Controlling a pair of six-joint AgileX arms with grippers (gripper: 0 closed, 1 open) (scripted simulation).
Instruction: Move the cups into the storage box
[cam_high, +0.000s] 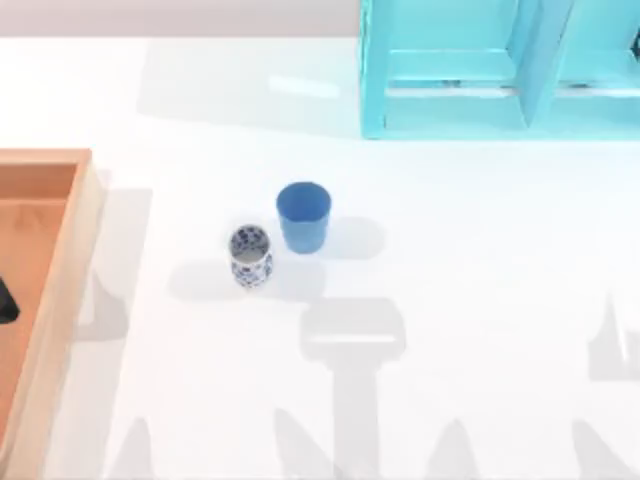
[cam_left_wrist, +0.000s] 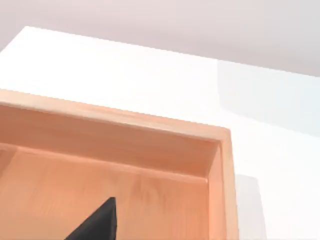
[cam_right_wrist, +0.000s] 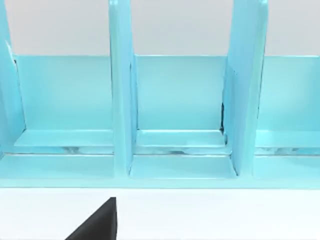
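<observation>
Both cups out on the tabletop, none in the box yet

The 2 cups stand upright, well to the right of the storage box (cam_high: 60, 300): blue cup (cam_high: 303, 216) touching or just beside the white floral cup (cam_high: 250, 256), which is nearer the box. Turquoise shelf unit (cam_high: 500, 70) sits far behind them. Left claw (cam_left_wrist: 97, 225) hangs over the box floor, right claw (cam_right_wrist: 97, 222) faces the shelf; can't tell how open either is.

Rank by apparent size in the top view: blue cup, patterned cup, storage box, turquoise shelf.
1. turquoise shelf and storage box: both cut off by the frame, so unranked.
2. blue cup.
3. patterned cup, slightly smaller.
</observation>
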